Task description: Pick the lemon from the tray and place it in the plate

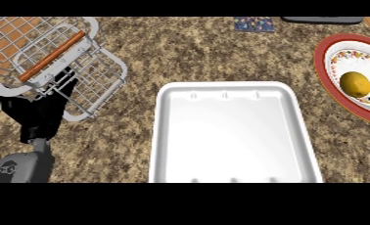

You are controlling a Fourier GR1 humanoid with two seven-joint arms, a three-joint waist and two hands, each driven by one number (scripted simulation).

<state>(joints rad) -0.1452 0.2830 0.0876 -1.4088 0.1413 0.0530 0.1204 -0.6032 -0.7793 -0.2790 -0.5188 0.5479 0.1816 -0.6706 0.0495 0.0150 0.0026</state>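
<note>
Already the lemon [355, 83] lies in the plate [323, 67] at the worktop's right edge: a yellow, slightly elongated fruit with a dull sheen, resting on the plate's white centre. That plate has a broad red rim and a patterned inner band, and the view's right border cuts it off. Near the worktop's front edge, the white tray [233, 133] holds nothing; it is a smooth rounded rectangle with a raised lip and small notches along its far and near walls. At the far left corner stands a white wire rack [86, 79] with an orange bar. Speckled brown stone makes the worktop [195, 53]. Low at the left, the left hand [39, 114] shows dark against the rack; I cannot tell how its fingers are set.
</note>
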